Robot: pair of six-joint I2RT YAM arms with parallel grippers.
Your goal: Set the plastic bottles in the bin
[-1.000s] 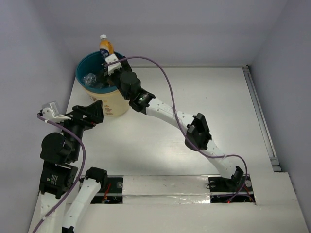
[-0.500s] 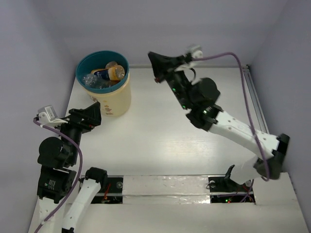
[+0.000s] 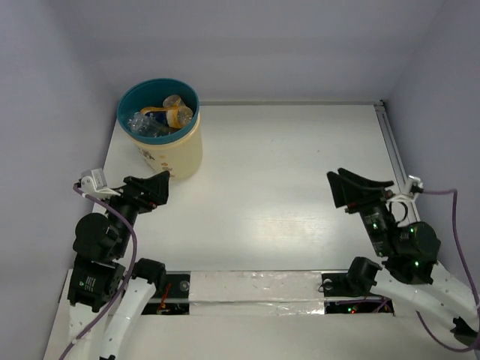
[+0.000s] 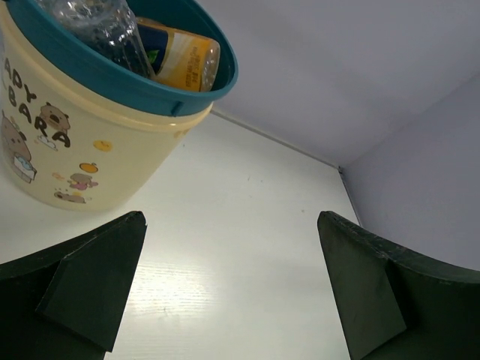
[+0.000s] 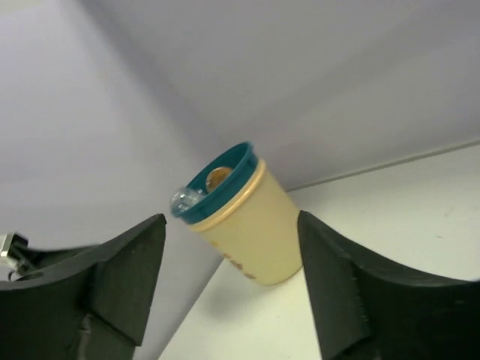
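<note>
Several plastic bottles [image 3: 176, 114] lie heaped inside the bin [image 3: 184, 150], which stands at the far left corner of the worktop [image 3: 285, 165]. From overhead I make out orange ones and clear ones, but the pile is too jumbled for me to count. No bottle shows on the white surface outside the bin. My left gripper [image 3: 161, 189] hangs toward the near left corner, just on the near side of the bin, its jaws apart with nothing between them. My right gripper [image 3: 337, 187] sits by the right edge, well apart from the bin, with its jaws spread and empty too.

On the left wrist camera, the two dark fingers [image 4: 90, 292] frame bare worktop. The bin [image 4: 90, 150] rises close ahead on the left, upright. An orange-labelled bottle [image 4: 184, 64] and a clear one lean just under the teal rim.

On the right wrist camera, the fingers [image 5: 127, 285] stand wide and hold nothing. Far off between them I see the bin [image 5: 251, 232] against the back wall, with a clear bottle [image 5: 182, 199] poking above its rim.

My read is that the job is finished or very nearly so, since every bottle I can find is in the bin and neither arm carries one. The strip along the near edge is in plain view between the arm bases, and I see no bottle there.
</note>
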